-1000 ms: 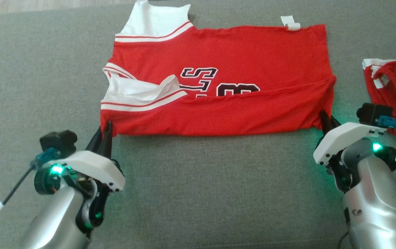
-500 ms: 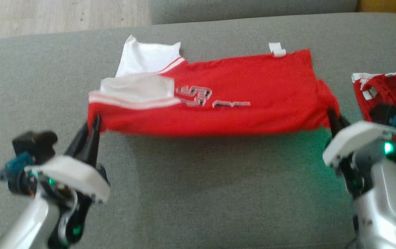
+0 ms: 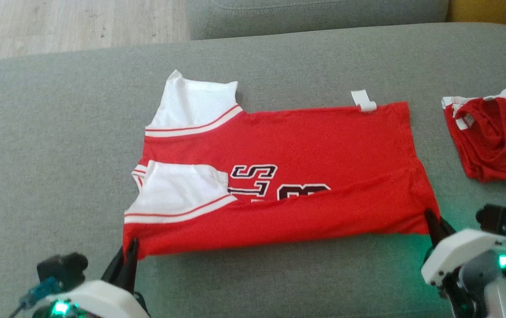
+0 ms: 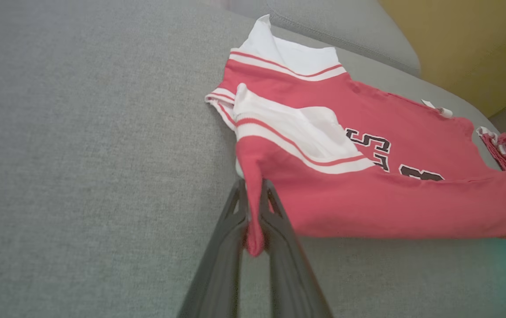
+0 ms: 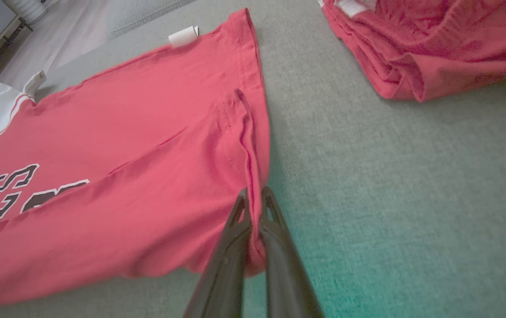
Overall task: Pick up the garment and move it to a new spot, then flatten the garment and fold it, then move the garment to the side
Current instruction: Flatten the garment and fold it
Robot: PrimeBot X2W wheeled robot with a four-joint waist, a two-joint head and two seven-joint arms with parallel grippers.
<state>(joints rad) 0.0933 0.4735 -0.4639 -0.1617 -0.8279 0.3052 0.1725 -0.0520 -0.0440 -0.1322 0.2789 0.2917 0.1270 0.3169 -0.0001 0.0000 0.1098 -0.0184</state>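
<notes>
Grey cushion (image 3: 58,154) takes up nearly the whole head view, with pale wood floor (image 3: 80,26) past its far left edge and a strip of yellow wall (image 3: 491,11) at the far right corner.

The jersey (image 3: 288,145) lies across the middle of the cushion, red, with its shoulder end to the robot's left and its hem to the right. The near long side is folded up over the front, so that it covers the lower part of the dark lettering (image 3: 253,176). The far sleeve (image 3: 195,106) is white and lies flat on the cushion, pointing away. The near sleeve (image 3: 182,190), white with red stripes, rests on top of the red cloth. A small white tag (image 3: 364,100) sticks out from the far edge near the hem.

The left hand (image 3: 132,247) is clenched on the jersey's near left corner. In the left wrist view a pinch of red cloth sits between the two fingers and pokes out below them. The right hand (image 3: 430,216) is clenched on the near right corner, at the hem. In the right wrist view the hem's edge runs down between its fingers. The near folded edge runs from one hand to the other.

A second garment (image 3: 496,141), also red with white trim, lies crumpled at the cushion's right side, apart from the jersey.
</notes>
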